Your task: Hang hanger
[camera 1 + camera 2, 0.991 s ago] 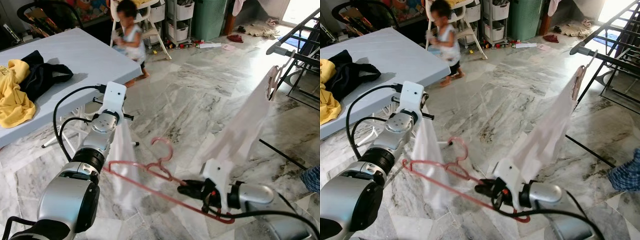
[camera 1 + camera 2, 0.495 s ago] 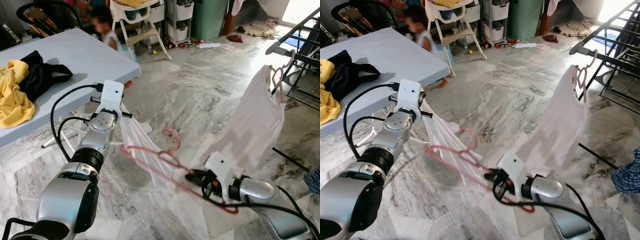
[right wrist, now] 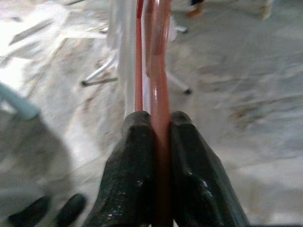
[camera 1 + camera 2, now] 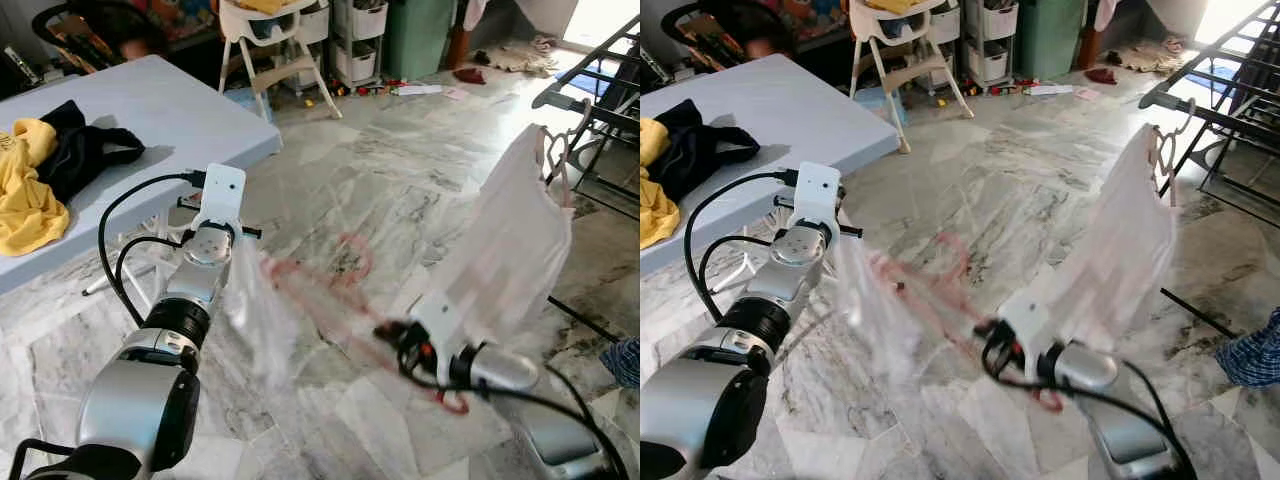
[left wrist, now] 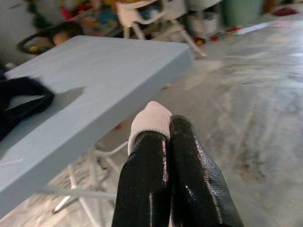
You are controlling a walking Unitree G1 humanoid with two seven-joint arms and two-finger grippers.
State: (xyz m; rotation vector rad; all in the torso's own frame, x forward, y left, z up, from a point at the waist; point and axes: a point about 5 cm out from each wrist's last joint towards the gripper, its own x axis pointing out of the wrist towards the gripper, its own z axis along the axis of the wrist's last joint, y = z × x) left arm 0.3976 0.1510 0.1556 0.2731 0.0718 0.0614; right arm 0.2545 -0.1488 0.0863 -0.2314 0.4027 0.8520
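My right gripper (image 3: 160,124) is closed tight on the pink hanger (image 3: 157,56), which is blurred in the air above the marble floor (image 4: 400,170), between my two arms. My left gripper (image 5: 166,137) has its fingers pressed together on a piece of white cloth (image 5: 150,118), near the blue table (image 4: 150,110).
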